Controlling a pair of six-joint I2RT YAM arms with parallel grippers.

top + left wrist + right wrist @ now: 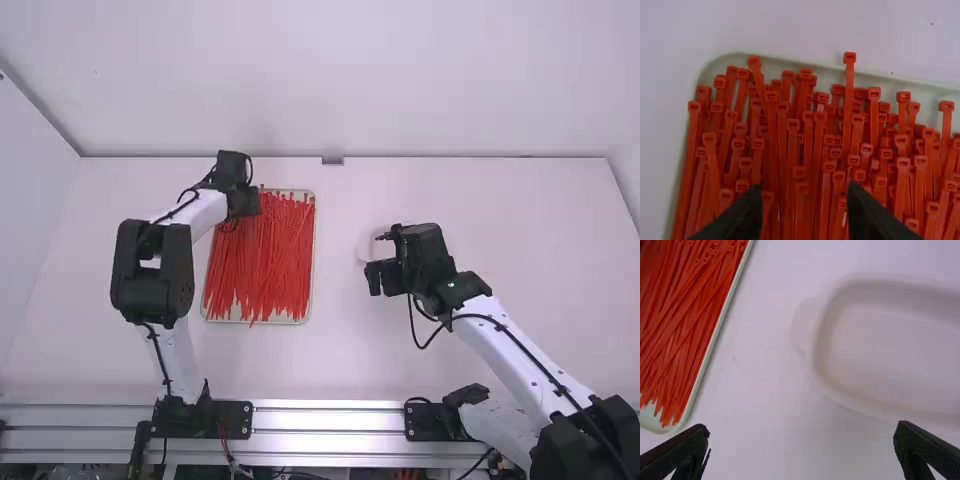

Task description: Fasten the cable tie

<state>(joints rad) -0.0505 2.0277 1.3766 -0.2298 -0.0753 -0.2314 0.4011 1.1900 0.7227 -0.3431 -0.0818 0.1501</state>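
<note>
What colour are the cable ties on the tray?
Orange-red. The cable ties show best in the left wrist view.

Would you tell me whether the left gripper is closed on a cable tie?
No, the left gripper hangs open above the red cable ties on the tray, gripping none.

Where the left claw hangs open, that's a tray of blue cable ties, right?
No: the cable ties are orange-red, not blue, as the left wrist view shows. The left claw does hang open above their tray.
</note>
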